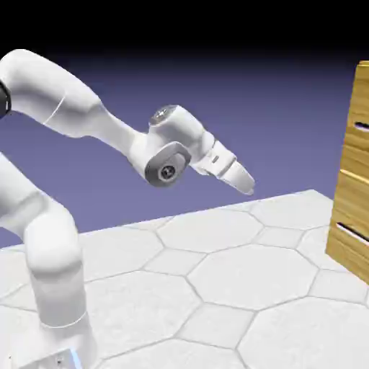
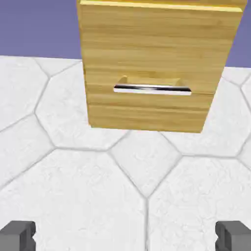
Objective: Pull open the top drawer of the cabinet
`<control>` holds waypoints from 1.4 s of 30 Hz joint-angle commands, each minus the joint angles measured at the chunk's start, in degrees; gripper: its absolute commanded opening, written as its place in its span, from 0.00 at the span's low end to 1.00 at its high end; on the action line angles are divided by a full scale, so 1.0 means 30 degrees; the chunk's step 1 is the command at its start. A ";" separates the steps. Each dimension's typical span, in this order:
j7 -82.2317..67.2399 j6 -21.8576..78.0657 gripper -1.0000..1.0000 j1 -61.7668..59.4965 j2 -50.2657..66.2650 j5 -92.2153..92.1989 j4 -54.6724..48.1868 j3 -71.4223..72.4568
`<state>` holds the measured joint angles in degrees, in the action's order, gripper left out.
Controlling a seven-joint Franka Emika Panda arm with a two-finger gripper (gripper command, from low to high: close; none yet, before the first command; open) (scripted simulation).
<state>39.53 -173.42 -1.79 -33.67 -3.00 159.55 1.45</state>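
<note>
The cabinet (image 1: 353,180) is tall, light-brown wood grain, cut off by the exterior view's right edge. Its top drawer (image 1: 362,94) is the section with the upper dark bar handle and sits flush with the fronts below. My gripper (image 1: 245,184) hangs in the air well to the left of the cabinet, pointing down and toward it, touching nothing. In the hand view the cabinet (image 2: 157,39) stands ahead, with a silver bar handle (image 2: 152,88) on one drawer front; which drawer it belongs to I cannot tell. My gripper (image 2: 125,236) is open, its grey fingertips (image 2: 17,235) far apart with only floor between them.
White tabletop (image 1: 216,288) with hexagonal tile lines stretches between my arm and the cabinet. A second dark bar handle marks a lower drawer front. My arm's base rises at the exterior view's lower left.
</note>
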 commanded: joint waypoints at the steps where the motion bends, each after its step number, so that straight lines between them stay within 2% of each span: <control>1: -0.0810 0.0164 1.00 -0.0685 -0.0279 -0.0832 -0.0403 0.0402; 42: -3.3962 0.6871 1.00 -2.8741 -1.1702 -3.4886 -1.6891 1.6855</control>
<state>-62.35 -152.80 -88.01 -68.77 -107.66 108.88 52.01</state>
